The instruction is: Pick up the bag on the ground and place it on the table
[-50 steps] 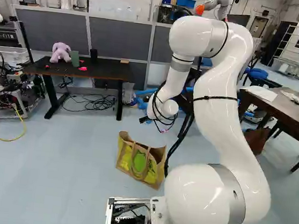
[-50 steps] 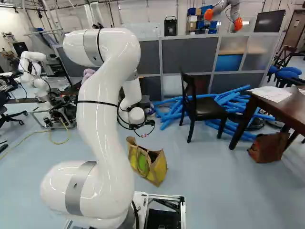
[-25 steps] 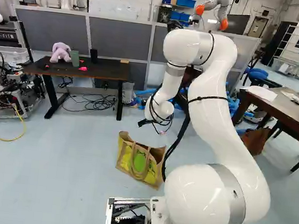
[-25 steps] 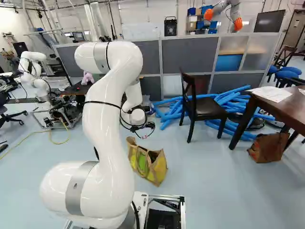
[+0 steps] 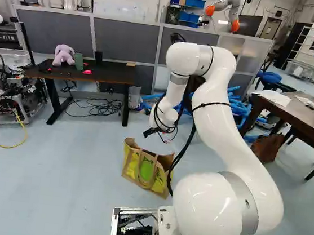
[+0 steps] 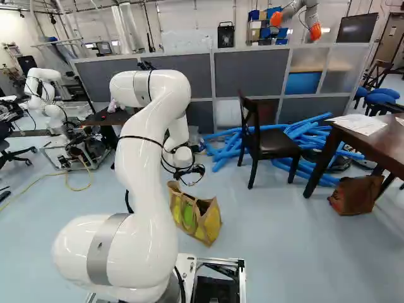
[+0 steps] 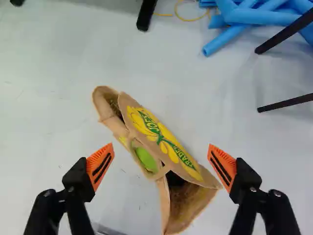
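While the bag (image 7: 166, 144) is sitting on the floor (image 7: 49, 107) below our spread jaws, we are seemingly lining up the pick, next needing to descend and straddle its rim before closing.
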### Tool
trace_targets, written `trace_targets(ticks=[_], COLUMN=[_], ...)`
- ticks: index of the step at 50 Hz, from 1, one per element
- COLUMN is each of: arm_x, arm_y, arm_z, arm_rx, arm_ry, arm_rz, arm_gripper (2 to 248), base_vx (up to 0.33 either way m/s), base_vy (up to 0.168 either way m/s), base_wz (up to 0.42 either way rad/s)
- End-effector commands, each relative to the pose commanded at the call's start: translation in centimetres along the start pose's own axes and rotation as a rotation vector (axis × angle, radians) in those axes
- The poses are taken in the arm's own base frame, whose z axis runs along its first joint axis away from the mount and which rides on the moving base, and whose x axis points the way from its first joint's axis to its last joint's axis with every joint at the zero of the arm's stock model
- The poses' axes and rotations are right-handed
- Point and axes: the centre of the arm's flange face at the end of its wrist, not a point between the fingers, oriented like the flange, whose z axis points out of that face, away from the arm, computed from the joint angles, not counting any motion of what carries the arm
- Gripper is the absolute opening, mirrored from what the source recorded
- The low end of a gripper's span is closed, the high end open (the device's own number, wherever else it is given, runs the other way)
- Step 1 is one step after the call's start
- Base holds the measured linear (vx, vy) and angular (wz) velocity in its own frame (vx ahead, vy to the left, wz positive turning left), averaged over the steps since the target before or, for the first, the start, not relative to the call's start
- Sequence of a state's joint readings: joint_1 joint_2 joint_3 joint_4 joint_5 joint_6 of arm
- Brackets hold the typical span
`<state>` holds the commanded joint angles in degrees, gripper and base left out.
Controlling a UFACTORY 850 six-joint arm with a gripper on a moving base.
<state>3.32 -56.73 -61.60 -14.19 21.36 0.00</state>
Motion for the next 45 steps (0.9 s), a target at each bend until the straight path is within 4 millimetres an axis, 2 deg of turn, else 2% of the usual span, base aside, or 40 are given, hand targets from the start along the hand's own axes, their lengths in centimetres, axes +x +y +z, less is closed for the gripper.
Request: trace_targets(ticks=[23,33,45], arm_x=[0.5,0.0,-0.8], arm_y=[-1.3,-1.4,-1.4], arm_z=[4.4,5.9,7.5], arm_rx=[0.012,0.015,0.022], arm_ry=[-0.047,-0.077,-0.102], arm_rz=[-0.030,-0.044,-0.150], arm_gripper=[247,247,247], base_vx=[0.000,0.000,0.000], base_vy=[0.000,0.000,0.000], base_wz=[0.000,0.000,0.000])
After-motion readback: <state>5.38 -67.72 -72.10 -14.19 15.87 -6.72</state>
